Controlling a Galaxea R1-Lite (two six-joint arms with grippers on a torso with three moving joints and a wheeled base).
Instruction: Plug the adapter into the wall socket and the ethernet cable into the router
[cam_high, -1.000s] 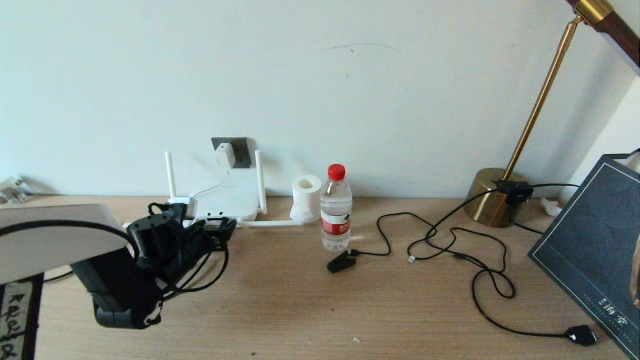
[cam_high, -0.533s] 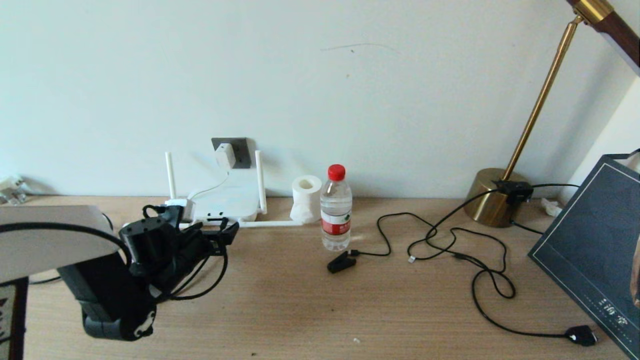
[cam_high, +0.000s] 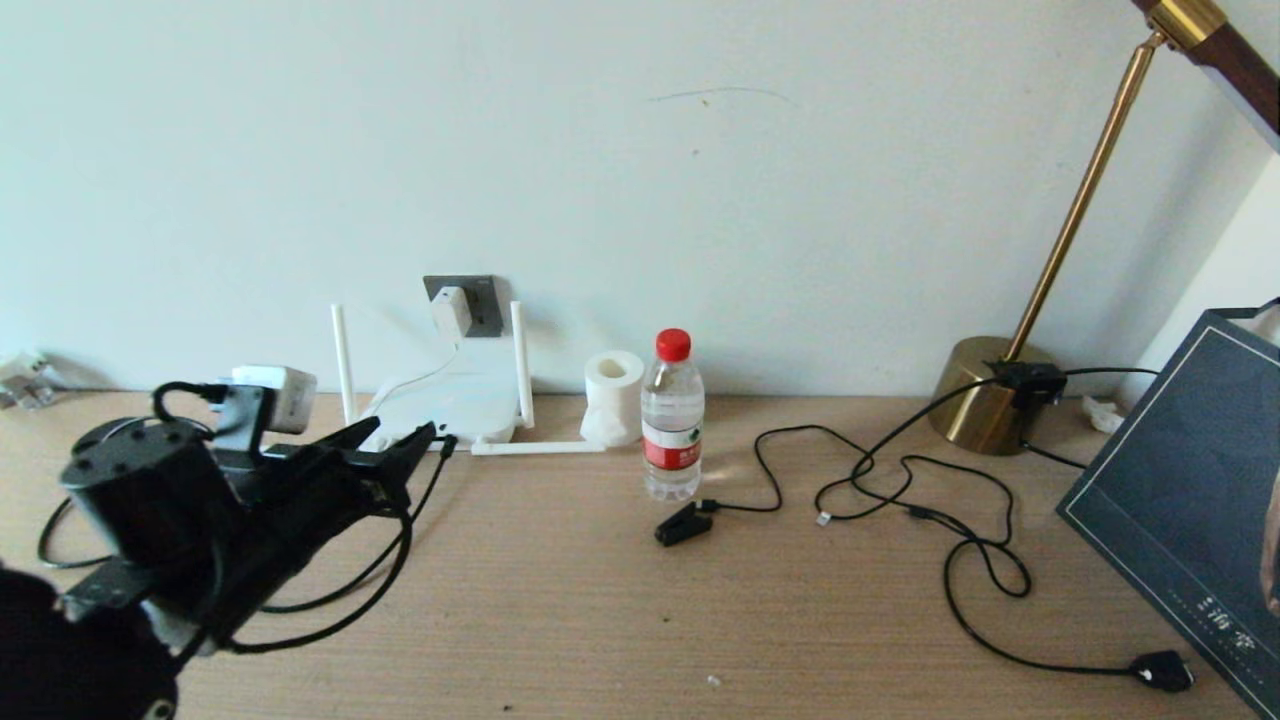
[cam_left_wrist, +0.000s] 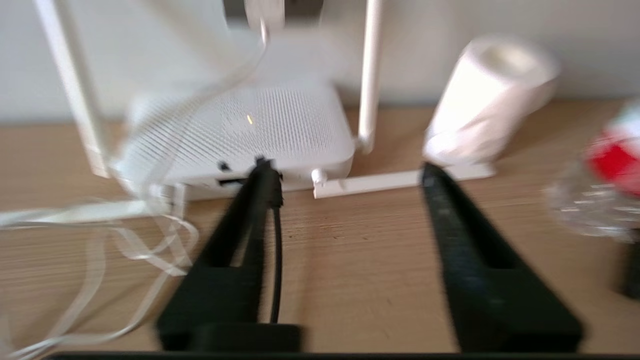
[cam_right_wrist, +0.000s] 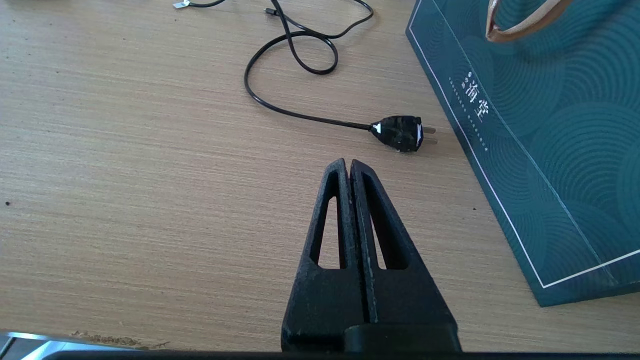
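Matt woodgrain table (cam_high: 600, 600), glossy brass lamp base (cam_high: 975, 395), white plastic router (cam_high: 450, 400).

The head camera looks forward and down over the desk (cam_high: 620, 600) toward the wall. The left wrist camera sits low behind the left gripper (cam_left_wrist: 345, 175), facing the router (cam_left_wrist: 240, 135) close ahead. The right wrist camera looks steeply down past the right gripper (cam_right_wrist: 348, 162); a black plug (cam_right_wrist: 398, 133) lies just beyond, shared with the head view (cam_high: 1162, 671).
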